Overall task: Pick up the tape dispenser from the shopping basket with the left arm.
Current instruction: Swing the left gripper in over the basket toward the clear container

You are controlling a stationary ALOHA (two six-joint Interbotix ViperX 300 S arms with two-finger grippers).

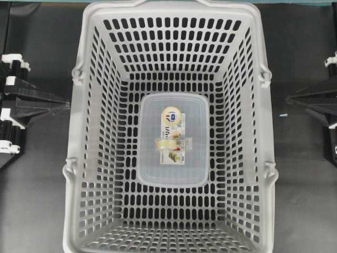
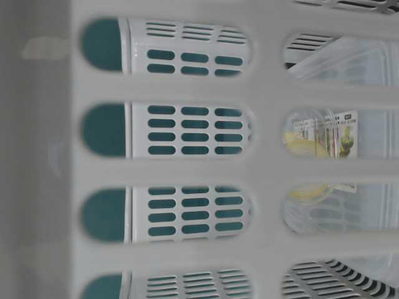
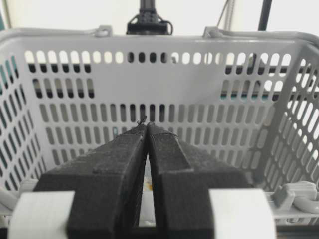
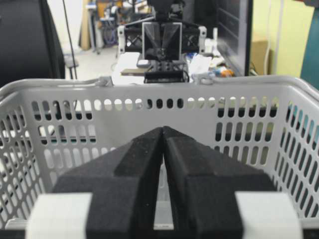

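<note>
The tape dispenser [image 1: 171, 134], clear plastic with a cream-yellow roll, lies on the clear rectangular box [image 1: 152, 171] in the middle of the shopping basket's floor. It also shows through the basket's slots in the table-level view [image 2: 318, 140]. The light-grey shopping basket [image 1: 79, 132] fills the centre of the table. My left gripper [image 1: 67, 104] is shut and empty outside the basket's left wall, pointing at it [image 3: 147, 124]. My right gripper [image 1: 288, 99] is shut and empty outside the right wall [image 4: 163, 128].
The basket's tall perforated walls [image 3: 149, 79] [image 4: 124, 92] stand between both grippers and the dispenser. Handle hinges [image 1: 265, 76] sit on the rim. Dark table surface lies on both sides of the basket. A small light scrap [image 1: 283, 114] lies on the table at the right.
</note>
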